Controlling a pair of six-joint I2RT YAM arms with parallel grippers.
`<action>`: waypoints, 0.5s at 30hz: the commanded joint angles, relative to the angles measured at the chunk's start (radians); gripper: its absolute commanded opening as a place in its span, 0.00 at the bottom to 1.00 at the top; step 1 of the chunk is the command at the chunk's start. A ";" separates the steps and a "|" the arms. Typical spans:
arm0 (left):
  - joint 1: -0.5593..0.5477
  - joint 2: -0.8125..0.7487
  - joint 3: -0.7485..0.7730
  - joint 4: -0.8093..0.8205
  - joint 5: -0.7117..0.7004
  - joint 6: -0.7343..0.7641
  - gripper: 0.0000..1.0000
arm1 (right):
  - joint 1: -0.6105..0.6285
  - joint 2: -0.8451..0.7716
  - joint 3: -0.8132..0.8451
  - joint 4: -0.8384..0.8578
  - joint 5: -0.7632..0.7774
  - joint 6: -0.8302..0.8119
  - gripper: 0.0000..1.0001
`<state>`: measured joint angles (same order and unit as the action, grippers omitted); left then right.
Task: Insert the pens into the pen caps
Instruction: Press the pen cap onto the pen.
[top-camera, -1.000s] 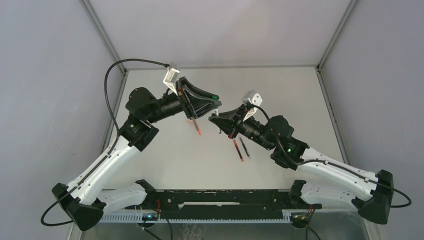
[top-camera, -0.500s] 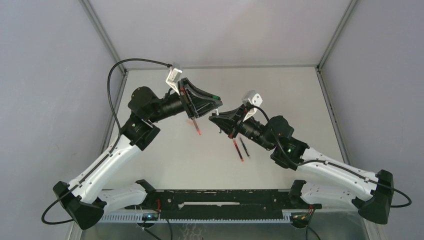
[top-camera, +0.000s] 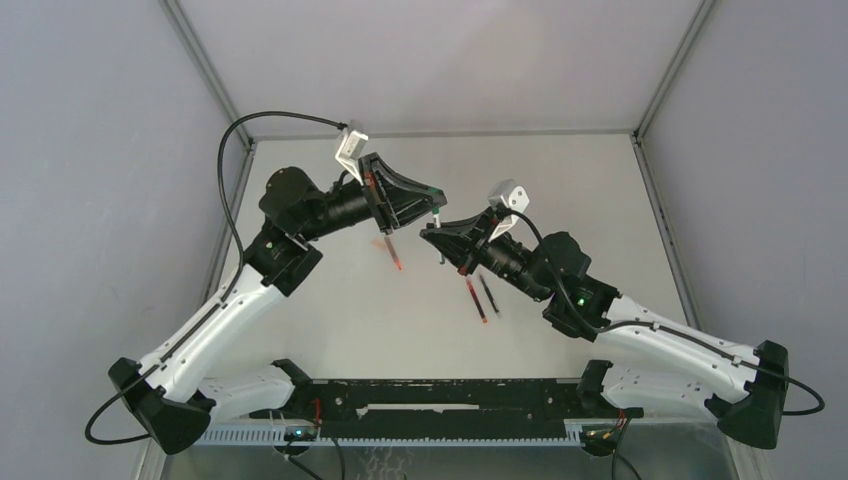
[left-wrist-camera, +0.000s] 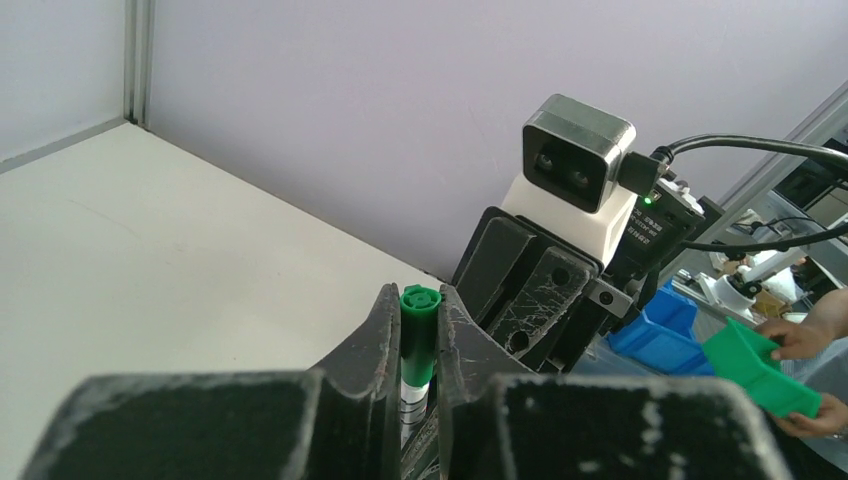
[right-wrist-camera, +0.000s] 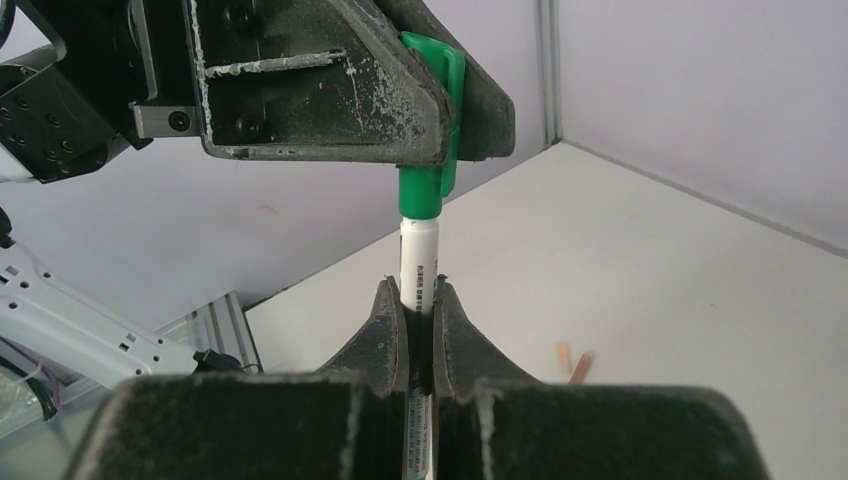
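Slipping risk, left: we judge the green cap (left-wrist-camera: 419, 335) could twist in the left jaws, which pinch it shut, if the push runs off-axis.
Left arm (top-camera: 215, 330): raised, wrist aimed toward centre frame.
Green pen (right-wrist-camera: 419, 265): mid-air, centre frame, nose inside the cap.
Right arm (top-camera: 660, 342): reaching up-left; we see the right jaws clamped on the barrel.

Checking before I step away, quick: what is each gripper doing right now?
Left gripper: closed on the green cap.
Right gripper: closed on the pale-barrelled pen, its tip in that cap.
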<state>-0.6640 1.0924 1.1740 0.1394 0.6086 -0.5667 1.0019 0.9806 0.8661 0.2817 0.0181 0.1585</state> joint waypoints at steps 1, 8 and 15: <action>-0.010 0.000 0.082 -0.004 0.012 -0.012 0.00 | -0.009 -0.021 0.046 0.028 0.065 -0.025 0.00; -0.020 0.001 0.073 -0.005 0.025 -0.014 0.00 | -0.052 -0.031 0.045 0.037 0.039 0.013 0.00; -0.055 -0.001 0.042 -0.016 0.005 0.001 0.00 | -0.096 -0.057 0.046 0.088 0.063 0.028 0.00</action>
<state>-0.6785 1.1126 1.1889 0.1390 0.5831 -0.5648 0.9588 0.9703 0.8692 0.2699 -0.0113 0.1696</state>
